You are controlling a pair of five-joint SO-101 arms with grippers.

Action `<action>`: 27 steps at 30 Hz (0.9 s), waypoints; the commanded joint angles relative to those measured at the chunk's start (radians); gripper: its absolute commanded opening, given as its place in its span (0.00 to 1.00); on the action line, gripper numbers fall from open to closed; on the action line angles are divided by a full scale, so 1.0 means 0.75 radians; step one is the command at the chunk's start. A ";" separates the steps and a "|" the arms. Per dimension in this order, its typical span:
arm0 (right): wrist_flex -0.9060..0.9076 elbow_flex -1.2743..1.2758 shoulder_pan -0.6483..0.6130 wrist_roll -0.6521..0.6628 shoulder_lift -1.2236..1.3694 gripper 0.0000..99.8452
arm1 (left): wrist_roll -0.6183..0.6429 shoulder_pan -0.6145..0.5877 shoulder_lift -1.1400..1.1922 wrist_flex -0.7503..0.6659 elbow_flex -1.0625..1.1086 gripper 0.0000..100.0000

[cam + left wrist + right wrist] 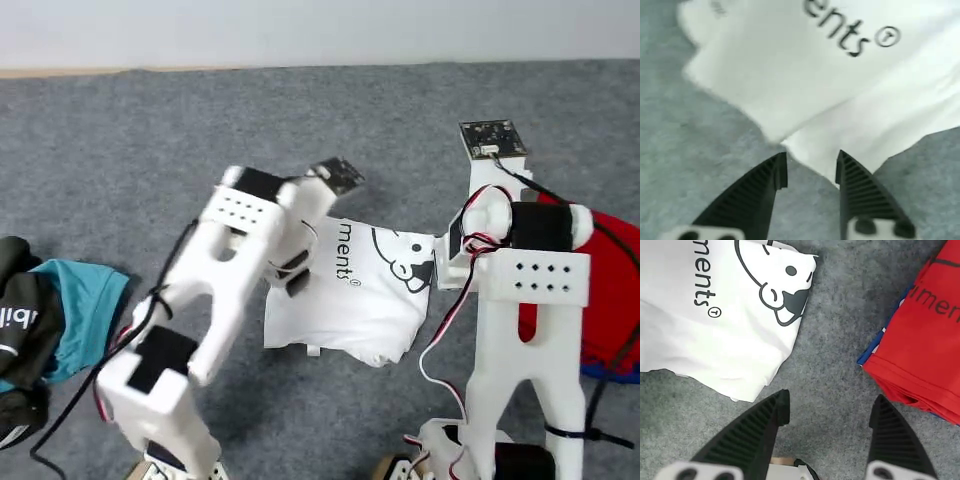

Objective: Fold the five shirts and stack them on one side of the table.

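Observation:
A partly folded white shirt (pixel 360 300) with black print lies mid-table. My left gripper (pixel 811 170) is open at the shirt's near left edge, and a corner of the white shirt (pixel 805 85) reaches just between its fingertips. My right gripper (pixel 832 410) is open over bare grey cloth, between the white shirt (pixel 715 315) and a folded red shirt (pixel 920 335). The red shirt (pixel 610 290) rests on a blue one (pixel 605 372) at the table's right side. A teal shirt (pixel 85 300) and a black shirt (pixel 20 330) lie bunched at the left edge.
Grey felt-like cloth (pixel 150 150) covers the table. A pale wall runs along the far edge. Both white arm bodies stand near the front, on either side of the white shirt.

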 commanded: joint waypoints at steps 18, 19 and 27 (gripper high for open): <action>0.007 -0.010 -0.005 -0.012 -0.056 0.27 | -0.166 0.006 0.110 0.217 -0.019 0.11; 0.007 -0.010 -0.005 -0.012 -0.056 0.27 | -0.162 0.008 0.110 0.205 -0.028 0.11; 0.007 -0.010 -0.005 -0.012 -0.054 0.27 | -0.088 0.016 0.113 0.180 -0.175 0.15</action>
